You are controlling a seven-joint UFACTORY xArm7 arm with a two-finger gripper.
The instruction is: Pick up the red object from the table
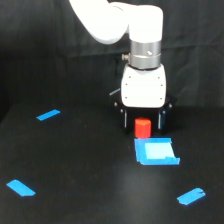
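The red object is a small red-orange stubby block standing upright on the black table, at the far edge of the flat blue square. My gripper hangs from the white arm straight above it, lowered so its two dark fingers stand either side of the block. A dark gap shows between each finger and the block, so the gripper is open around it and not touching. The block's base seems to rest on the table.
Three blue tape strips lie on the table: one at the far left, one at the near left and one at the near right. A black wrinkled backdrop hangs behind the table.
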